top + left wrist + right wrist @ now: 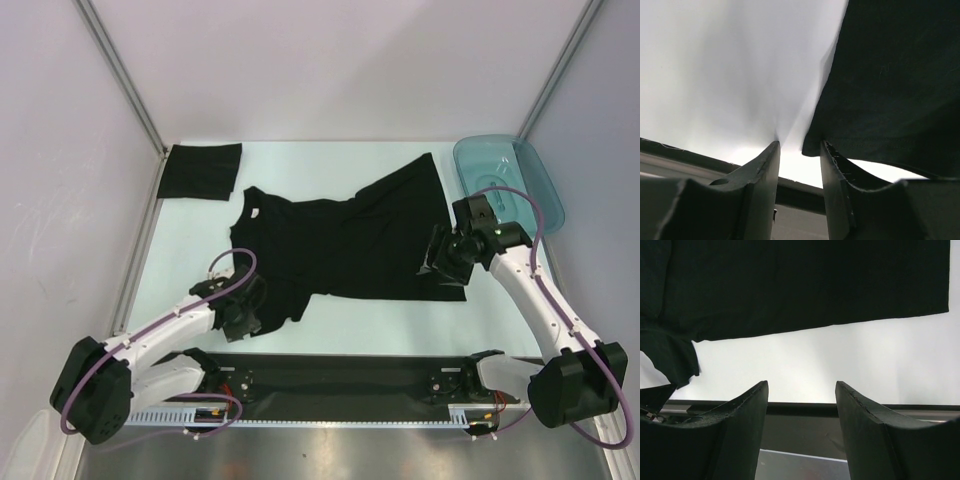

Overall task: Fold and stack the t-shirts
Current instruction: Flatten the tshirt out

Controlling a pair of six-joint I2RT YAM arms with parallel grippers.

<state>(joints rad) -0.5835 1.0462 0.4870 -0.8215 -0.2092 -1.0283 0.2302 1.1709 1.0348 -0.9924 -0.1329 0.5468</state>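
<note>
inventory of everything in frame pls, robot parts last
spread t-shirt: 1, black, lying open mid-table
folded t-shirt: 1, black, far left corner
tray: 1, translucent teal, far right corner
table: 1, pale, under all of it
left arm: 1, white with black joints, near left
right arm: 1, white with black joints, near right
left pincer: 1, black, open, at the spread shirt's near left edge, a corner of the cloth between the jaws
right pincer: 1, black, open, by the shirt's right edge, nothing held
</note>
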